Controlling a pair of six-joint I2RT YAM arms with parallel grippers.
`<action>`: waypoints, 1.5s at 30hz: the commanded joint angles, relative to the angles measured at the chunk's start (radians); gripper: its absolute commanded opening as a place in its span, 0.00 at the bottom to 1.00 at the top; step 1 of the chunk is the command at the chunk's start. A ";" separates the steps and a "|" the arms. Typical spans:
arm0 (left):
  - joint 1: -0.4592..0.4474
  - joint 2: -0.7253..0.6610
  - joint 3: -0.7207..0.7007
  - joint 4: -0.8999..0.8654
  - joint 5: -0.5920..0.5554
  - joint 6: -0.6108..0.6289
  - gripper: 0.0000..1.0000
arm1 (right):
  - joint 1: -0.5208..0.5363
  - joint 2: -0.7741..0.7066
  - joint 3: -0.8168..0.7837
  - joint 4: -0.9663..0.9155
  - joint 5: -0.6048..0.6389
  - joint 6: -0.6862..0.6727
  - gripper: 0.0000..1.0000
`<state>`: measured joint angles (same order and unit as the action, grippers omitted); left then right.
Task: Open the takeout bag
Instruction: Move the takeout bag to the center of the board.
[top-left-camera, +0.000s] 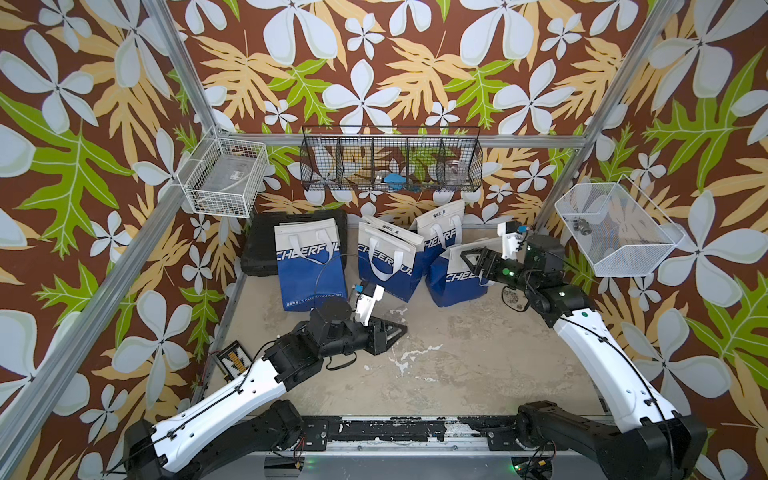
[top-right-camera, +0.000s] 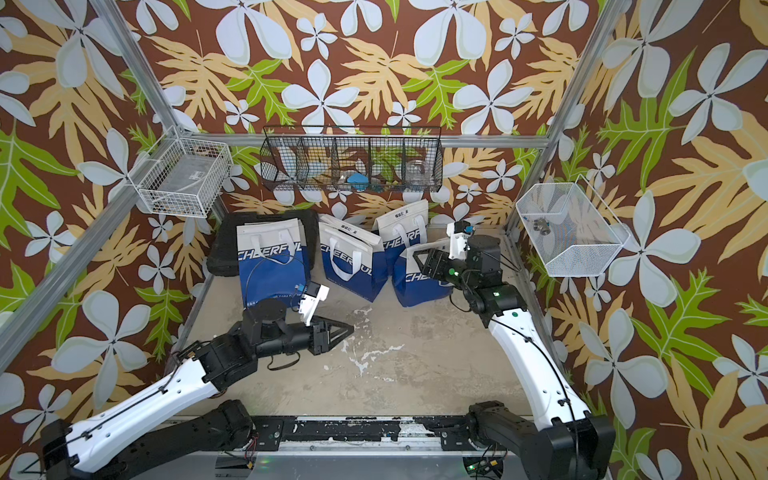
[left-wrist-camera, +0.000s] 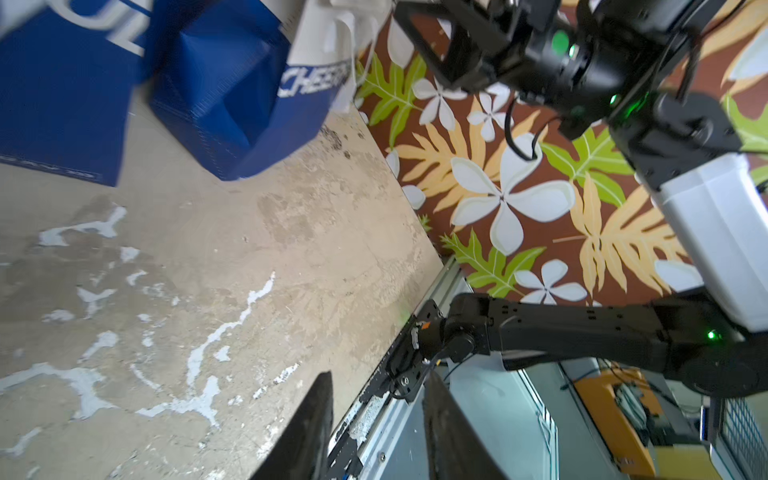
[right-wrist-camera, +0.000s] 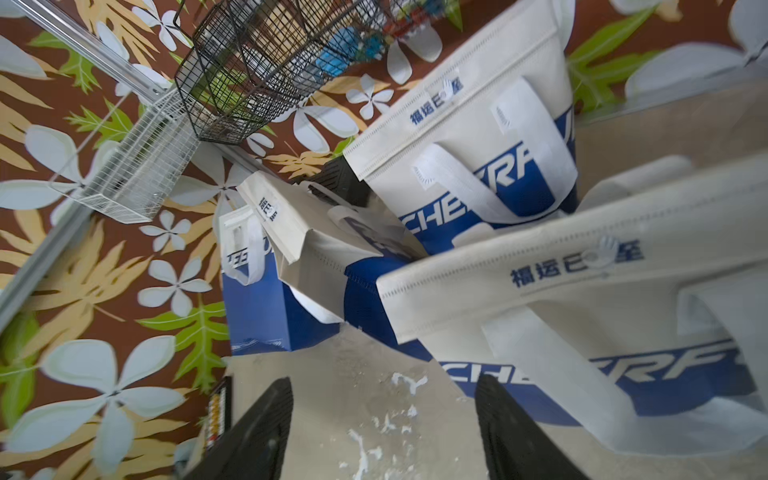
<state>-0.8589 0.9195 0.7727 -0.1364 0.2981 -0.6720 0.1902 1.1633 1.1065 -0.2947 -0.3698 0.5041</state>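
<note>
Our right gripper (top-left-camera: 470, 264), jaws wide and empty, faces the nearest bag's (top-left-camera: 451, 280) top edge running crosswise just ahead; our left gripper (top-left-camera: 398, 331), jaws part-open and empty, hangs farther off.

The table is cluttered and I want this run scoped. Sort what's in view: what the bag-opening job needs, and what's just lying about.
Job:
- front right bag, nearest the right gripper, likely the one to open
- left bag, middle bag, back bag
- left gripper; both grippers open, empty

Lying about:
- black case
- white wire basket
- black wire basket
- mesh basket
- small bead frame
</note>
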 joint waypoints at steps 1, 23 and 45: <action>-0.011 0.029 -0.024 0.132 -0.049 -0.007 0.34 | 0.009 0.029 -0.014 -0.127 0.260 -0.165 0.72; -0.009 -0.274 -0.040 -0.059 -0.275 -0.068 0.36 | 0.126 0.191 0.029 -0.121 0.433 -0.326 0.00; -0.159 0.028 -0.149 0.395 -0.224 0.187 0.64 | 0.420 -0.255 -0.158 -0.313 0.357 -0.121 0.25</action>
<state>-1.0176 0.9634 0.6708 -0.0013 -0.0090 -0.4519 0.6044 0.9253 0.9318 -0.5533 0.0021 0.3626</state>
